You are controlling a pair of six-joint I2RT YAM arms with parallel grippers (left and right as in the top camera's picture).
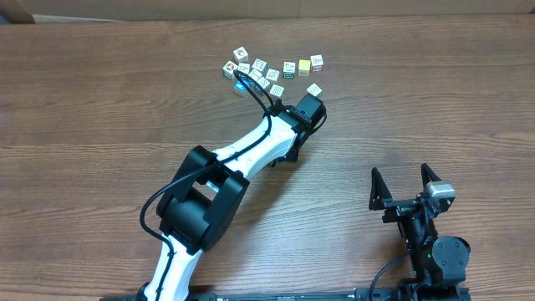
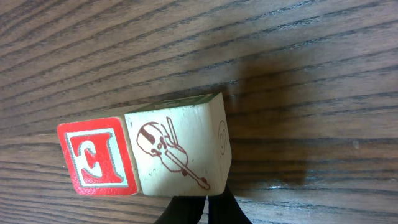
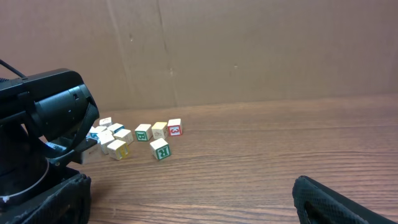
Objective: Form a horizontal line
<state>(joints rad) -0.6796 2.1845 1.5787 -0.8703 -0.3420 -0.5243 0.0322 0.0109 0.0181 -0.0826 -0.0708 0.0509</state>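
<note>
Could knock cream cube (image 2: 180,149) just ahead out of line with red cube (image 2: 98,155) if shoved off-centre with pinched-together left gripper (image 2: 202,210), right gripper (image 1: 405,177) spread wide.

light: bright, even | shadows: soft — right of cubes (image 2: 177,152) | glare: slight

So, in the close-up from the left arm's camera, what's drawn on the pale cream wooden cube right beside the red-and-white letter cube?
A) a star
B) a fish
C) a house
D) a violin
D: the pale cream wooden cube carries a brown line drawing of a violin with its bow, and it sits side by side with the red-and-white letter cube.
</note>
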